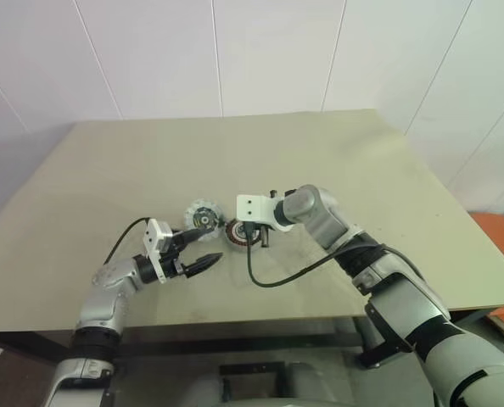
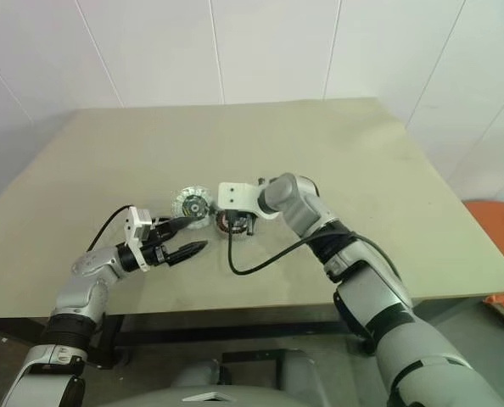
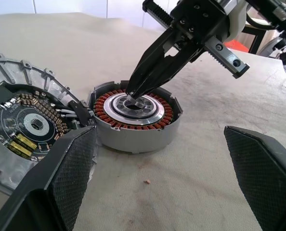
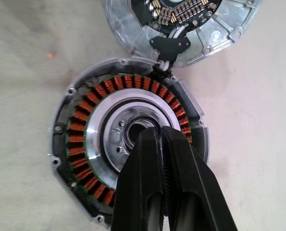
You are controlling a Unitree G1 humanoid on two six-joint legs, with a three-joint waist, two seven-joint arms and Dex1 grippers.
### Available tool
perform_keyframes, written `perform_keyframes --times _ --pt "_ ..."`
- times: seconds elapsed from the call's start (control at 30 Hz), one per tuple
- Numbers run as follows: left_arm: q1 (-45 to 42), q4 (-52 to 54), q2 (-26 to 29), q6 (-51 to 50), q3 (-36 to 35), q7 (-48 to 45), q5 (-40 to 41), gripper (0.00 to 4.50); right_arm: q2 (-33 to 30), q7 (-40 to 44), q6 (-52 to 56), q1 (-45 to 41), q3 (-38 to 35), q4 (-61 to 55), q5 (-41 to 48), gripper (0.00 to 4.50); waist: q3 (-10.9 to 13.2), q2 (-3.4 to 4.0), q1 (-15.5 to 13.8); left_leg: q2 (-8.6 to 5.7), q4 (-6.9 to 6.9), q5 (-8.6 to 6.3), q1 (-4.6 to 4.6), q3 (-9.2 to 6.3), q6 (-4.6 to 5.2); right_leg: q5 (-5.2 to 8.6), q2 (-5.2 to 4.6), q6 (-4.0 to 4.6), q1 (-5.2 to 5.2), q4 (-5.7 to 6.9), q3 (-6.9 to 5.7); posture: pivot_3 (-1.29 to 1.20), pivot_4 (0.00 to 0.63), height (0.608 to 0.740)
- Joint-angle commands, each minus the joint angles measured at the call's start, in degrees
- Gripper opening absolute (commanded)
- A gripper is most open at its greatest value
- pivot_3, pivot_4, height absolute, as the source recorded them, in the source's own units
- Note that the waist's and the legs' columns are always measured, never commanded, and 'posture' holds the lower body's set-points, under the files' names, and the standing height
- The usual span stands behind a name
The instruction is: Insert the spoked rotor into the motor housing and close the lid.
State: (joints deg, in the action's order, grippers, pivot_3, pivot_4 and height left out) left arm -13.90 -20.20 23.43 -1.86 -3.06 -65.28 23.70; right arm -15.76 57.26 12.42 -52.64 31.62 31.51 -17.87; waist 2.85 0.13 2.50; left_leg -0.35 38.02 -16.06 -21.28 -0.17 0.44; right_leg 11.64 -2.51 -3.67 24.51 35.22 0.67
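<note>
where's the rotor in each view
Left eye: rotor mid-table, under the right gripper.
Right eye: rotor mid-table, beside the lid.
Left wrist: rotor centre, shut tips in its hub.
Right wrist: rotor centre.
Shared landmark: the lid with circuit board, touching the rotor.

Left gripper [image 1: 203,251] level, fingers spread; right gripper [image 4: 158,132] angled down, fingers together.

A pale olive worktop [image 1: 337,161] carries two round parts near its middle, touching side by side: the spoked rotor [image 4: 128,144] and the silvery motor housing [image 1: 201,216], joined by short wires.
</note>
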Motion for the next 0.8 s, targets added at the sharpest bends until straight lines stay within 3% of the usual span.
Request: perform_keyframes --times 0.03,0.47,0.8 --pt "-1.1 0.48 0.24 0.69 -0.43 -0.2 0.03 4.5 -0.52 0.05 -0.68 -1.1 0.4 -2.28 -1.61 0.04 0.0 0.0 -0.02 0.0 0.0 0.0 0.0 0.0 0.0 0.0 0.0 0.0 0.0 0.0 0.0 0.0 0.0 0.74" --pt "-1.55 1.29 0.72 0.14 0.33 -0.71 -0.76 4.5 0.35 -1.04 -3.47 -6.7 1.84 2.66 -6.48 0.04 0.0 0.0 -0.03 0.0 0.0 0.0 -0.01 0.0 0.0 -0.01 -0.01 0.01 0.01 0.0 0.0 0.0 0.0 0.74" --pt "-1.77 7.61 5.55 -3.58 3.73 -3.44 -2.3 4.5 0.71 5.9 -5.31 -7.9 4.32 4.66 -7.43 0.04 0.01 0.01 0.05 0.0 0.0 0.0 -0.01 0.01 0.0 -0.01 0.0 0.01 0.01 0.01 0.0 0.0 0.0 0.74"
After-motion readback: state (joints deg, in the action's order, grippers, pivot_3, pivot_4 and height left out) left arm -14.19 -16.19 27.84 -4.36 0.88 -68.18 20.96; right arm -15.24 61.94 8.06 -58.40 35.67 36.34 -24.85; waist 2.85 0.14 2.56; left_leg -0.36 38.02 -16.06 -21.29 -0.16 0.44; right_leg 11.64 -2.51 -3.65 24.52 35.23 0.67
